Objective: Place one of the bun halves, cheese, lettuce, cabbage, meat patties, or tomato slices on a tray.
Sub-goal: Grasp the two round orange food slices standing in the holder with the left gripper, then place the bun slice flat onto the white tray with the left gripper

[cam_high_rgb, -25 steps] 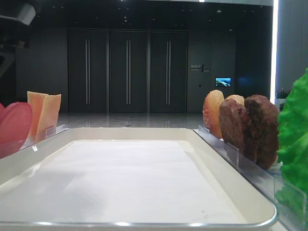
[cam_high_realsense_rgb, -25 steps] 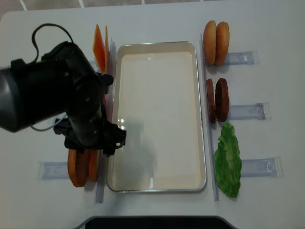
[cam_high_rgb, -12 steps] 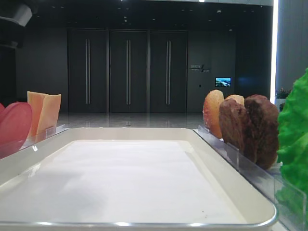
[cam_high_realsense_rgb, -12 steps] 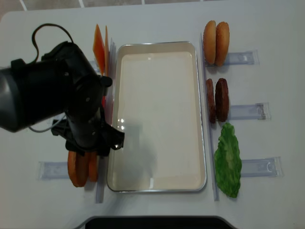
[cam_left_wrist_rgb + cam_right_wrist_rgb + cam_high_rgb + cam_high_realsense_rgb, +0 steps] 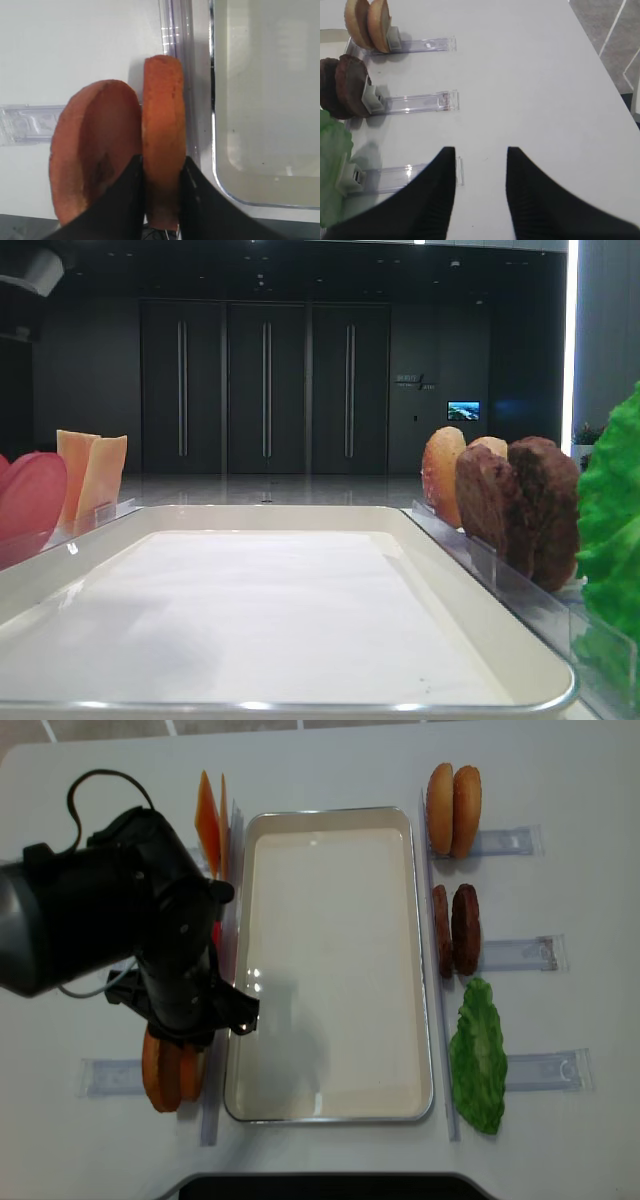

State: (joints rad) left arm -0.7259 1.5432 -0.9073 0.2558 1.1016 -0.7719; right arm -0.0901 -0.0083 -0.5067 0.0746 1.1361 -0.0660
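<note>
In the left wrist view my left gripper [image 5: 162, 172] is shut on the right-hand one of two orange-brown bun halves [image 5: 162, 125] standing on edge, just left of the cream tray [image 5: 260, 100]. Seen from above, the left arm [image 5: 130, 920] covers that gripper, and the bun pair [image 5: 165, 1072] shows below it beside the tray [image 5: 330, 812]. My right gripper [image 5: 480, 155] hangs open over bare table, holding nothing. Cheese [image 5: 208, 820] stands left of the tray. Further bun halves [image 5: 452, 795], meat patties [image 5: 455, 928] and lettuce [image 5: 478, 1055] line its right side. A tomato slice [image 5: 30, 500] shows at the left.
Clear plastic racks [image 5: 515, 842] stick out to the right of the buns, the patties [image 5: 345, 87] and the lettuce [image 5: 332, 150]. One more rack [image 5: 110, 1075] lies left of the held bun pair. The table's right edge [image 5: 600, 55] runs past my right gripper.
The left gripper's jaws have closed from wide open onto the bun half, and the left arm has shifted slightly toward the table's front. The right side is unchanged.
</note>
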